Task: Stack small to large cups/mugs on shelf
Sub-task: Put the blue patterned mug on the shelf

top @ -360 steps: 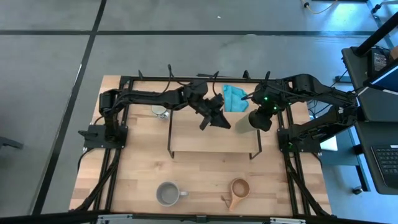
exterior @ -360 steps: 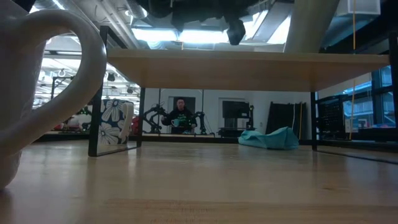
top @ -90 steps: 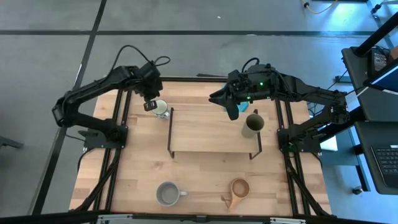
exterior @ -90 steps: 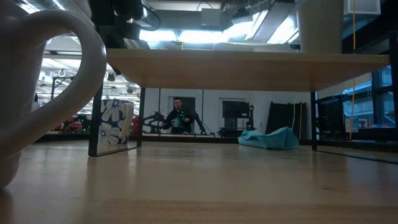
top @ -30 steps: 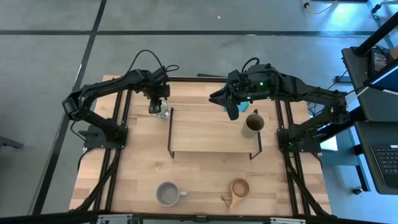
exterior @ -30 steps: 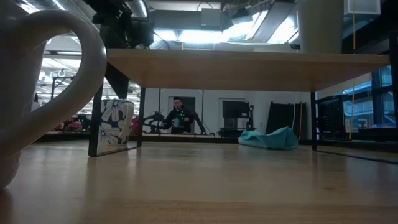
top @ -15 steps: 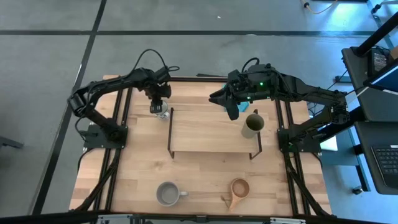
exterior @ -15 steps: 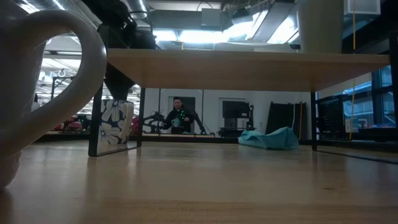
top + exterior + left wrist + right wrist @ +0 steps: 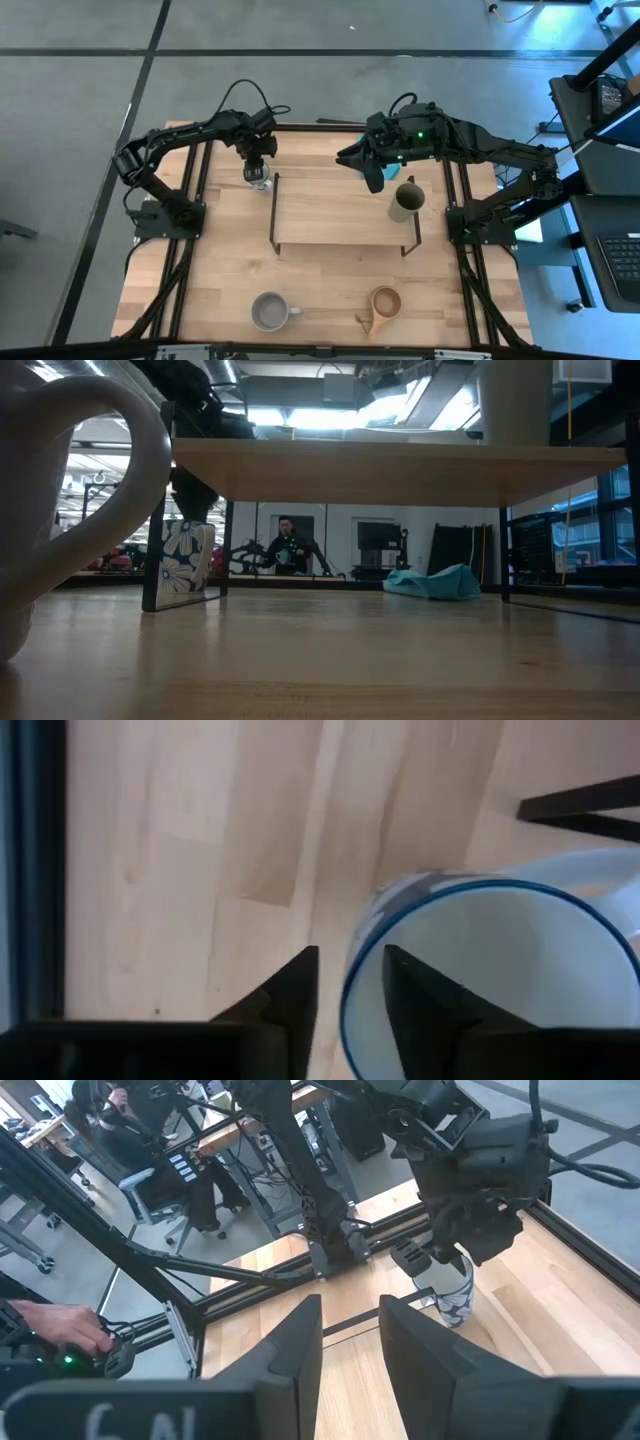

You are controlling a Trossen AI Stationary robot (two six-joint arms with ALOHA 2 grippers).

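one shelf leg point(image 9: 272, 210) beside white cup point(image 9: 259, 178)

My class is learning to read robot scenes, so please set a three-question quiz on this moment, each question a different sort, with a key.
1. True or false: the olive-green cup stands on the shelf.
2. The left gripper straddles the rim of which cup? A) grey mug B) white floral cup C) wooden cup
3. Fill in: the grey mug and wooden cup stand on the ____, not on the shelf.

Key: 1 true; 2 B, the white floral cup; 3 tabletop.
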